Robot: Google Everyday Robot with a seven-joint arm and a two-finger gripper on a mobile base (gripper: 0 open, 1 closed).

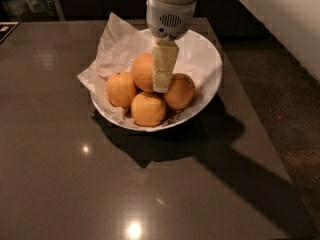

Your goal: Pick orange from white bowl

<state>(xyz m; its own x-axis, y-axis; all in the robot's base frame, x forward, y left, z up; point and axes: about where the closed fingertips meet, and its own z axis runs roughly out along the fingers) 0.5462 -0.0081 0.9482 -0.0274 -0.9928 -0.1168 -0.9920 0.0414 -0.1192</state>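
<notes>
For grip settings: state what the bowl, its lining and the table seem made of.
White bowl: likely glazed ceramic, glossy rim. Lining: thin crumpled paper, matte, creased. Table: polished stone or laminate, mirror-like light reflections. Gripper hangs over the bowl's middle, pale plastic by its look.

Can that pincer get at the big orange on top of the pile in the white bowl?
Probably yes. The pincer hangs over the white bowl, right at the orange, which sits atop the other fruits with nothing covering it. The paper lining lies underneath, out of the way.
</notes>
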